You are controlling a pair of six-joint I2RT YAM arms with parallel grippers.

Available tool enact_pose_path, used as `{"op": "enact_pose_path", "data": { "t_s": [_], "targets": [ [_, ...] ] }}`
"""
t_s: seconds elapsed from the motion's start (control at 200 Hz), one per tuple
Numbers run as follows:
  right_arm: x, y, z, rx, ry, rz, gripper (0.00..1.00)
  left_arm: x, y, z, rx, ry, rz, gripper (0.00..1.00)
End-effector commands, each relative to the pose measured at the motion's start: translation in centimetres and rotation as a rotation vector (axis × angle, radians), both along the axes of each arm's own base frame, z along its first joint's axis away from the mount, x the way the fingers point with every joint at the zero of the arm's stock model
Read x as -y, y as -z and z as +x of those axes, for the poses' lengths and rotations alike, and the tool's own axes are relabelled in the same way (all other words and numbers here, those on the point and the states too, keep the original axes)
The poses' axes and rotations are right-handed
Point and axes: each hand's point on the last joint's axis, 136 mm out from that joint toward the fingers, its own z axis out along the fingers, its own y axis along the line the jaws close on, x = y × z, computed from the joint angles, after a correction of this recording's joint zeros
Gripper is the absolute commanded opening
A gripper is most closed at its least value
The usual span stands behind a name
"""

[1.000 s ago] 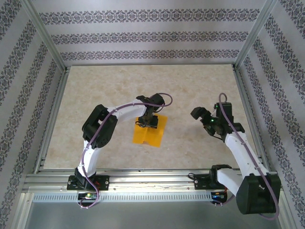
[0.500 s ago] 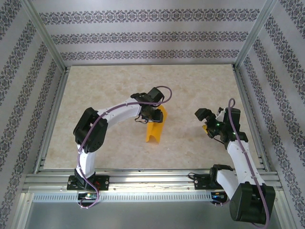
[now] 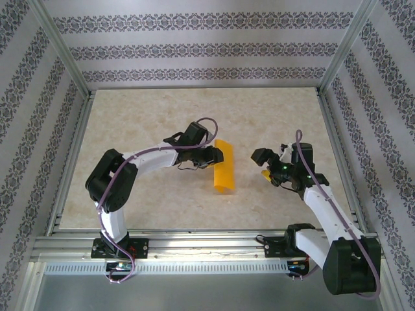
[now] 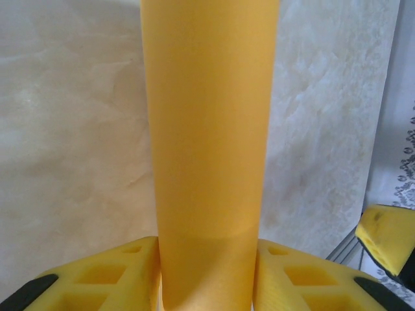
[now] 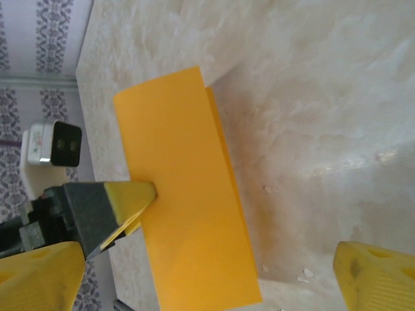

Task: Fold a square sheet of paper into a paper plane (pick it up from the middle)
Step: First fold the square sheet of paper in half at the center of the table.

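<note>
1. Your left arm (image 3: 144, 157) reaches from its base up and across to mid-table with the elbow bent out to the left. Its forearm runs almost level towards the right.
2. The left gripper (image 3: 212, 157) at its end points right and is clamped on the paper (image 3: 224, 170). The yellow fingers press in on it from both sides.
3. Your right arm (image 3: 325, 208) rises from its base and leans left. The right gripper (image 3: 263, 164) faces the paper from just beside it, apart from it, with its jaws spread wide and nothing between them.
4. The paper sits near the middle of the table (image 3: 130, 123), between the two grippers.
5. It is bright orange and plain, doubled over into a long, narrow arch rather than a flat square. From the left wrist it looks like a smooth, rounded column running away from the fingers.
6. From the right wrist you see two layers at its far edge and a shadow on the table alongside it.
7. Whether its lower edges touch the table, you cannot tell.
</note>
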Motion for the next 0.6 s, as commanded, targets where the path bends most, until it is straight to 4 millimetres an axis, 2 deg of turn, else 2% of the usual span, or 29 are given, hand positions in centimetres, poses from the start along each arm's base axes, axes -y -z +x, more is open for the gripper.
{"op": "enact_pose_path", "data": {
  "t_s": [0.0, 0.26, 0.6],
  "targets": [
    [-0.6, -1.4, 1.0, 0.049, -0.019, -0.002, 0.98, 0.5, -0.7, 0.8, 0.004, -0.037, -0.082, 0.41],
    [-2.8, -1.1, 1.1, 0.039, -0.115, -0.019, 0.98, -1.3, 2.7, 0.2, -0.047, -0.056, 0.02, 0.41],
    [-5.0, 0.1, 1.1, 0.01, -0.175, -0.062, 0.98, -3.8, 4.7, -0.1, -0.044, -0.071, 0.178, 0.47]
  ]
}}
